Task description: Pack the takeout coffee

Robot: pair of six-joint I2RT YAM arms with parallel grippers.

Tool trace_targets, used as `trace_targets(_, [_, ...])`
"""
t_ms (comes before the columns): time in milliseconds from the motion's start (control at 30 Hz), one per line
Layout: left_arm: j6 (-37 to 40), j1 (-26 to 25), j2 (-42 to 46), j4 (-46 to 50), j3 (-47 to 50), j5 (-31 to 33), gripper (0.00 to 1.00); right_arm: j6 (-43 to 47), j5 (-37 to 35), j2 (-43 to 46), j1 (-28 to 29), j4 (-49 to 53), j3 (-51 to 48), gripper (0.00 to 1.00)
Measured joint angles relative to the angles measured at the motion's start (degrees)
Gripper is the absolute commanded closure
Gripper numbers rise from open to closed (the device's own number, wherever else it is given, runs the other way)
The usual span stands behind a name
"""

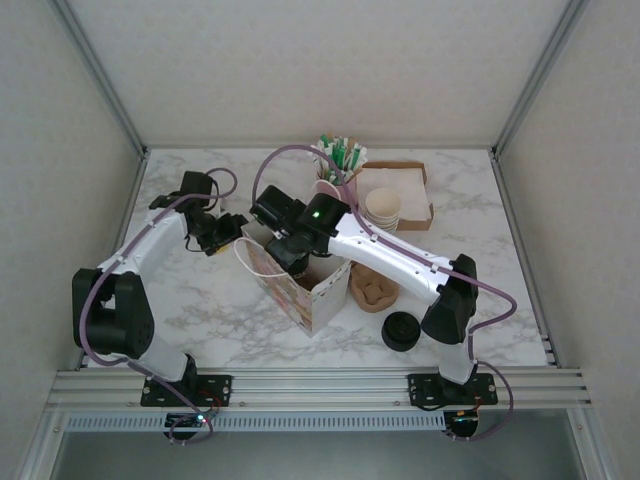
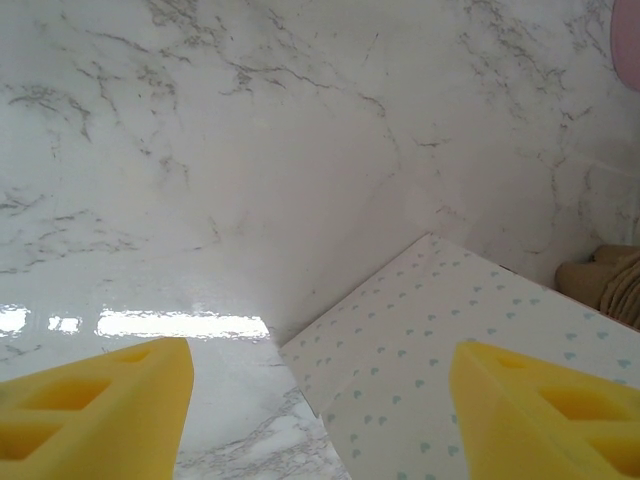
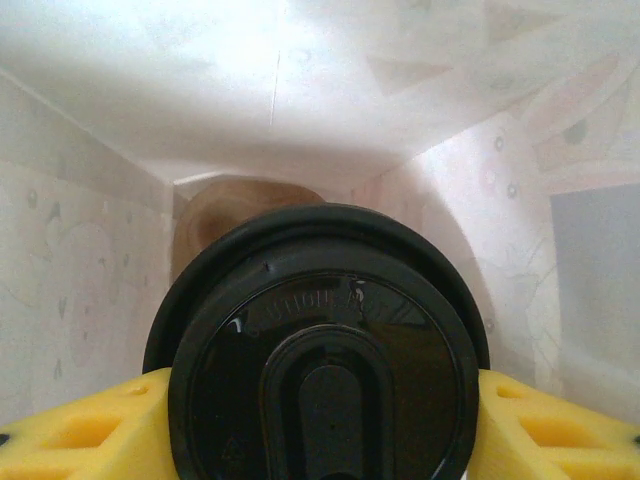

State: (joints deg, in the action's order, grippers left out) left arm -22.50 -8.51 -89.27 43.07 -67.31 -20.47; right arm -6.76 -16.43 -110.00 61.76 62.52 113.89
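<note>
The marble bench (image 1: 200, 320) lies open beside the white paper bag (image 1: 305, 290) on the left arm's side. The left claw (image 2: 320, 410) gapes wide at the bag's wall, empty. Inside the bag, walls close around, the right claw (image 3: 320, 440) clasps the takeout coffee (image 3: 320, 330), black lid glossy.

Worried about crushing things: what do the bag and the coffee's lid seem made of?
The bag looks like thin matte white paper: printed pattern, sharp creases, light glowing through its walls. The takeout coffee has a lid that looks like glossy black moulded plastic: embossed lettering, reflections.
</note>
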Motion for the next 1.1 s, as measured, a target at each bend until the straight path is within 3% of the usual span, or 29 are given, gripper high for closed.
trace_targets(1100, [0.0,0.0,-1.7,0.7,0.0,0.0,0.34,-1.5,1.5,-3.1,-0.1,-2.1,-2.0,0.48])
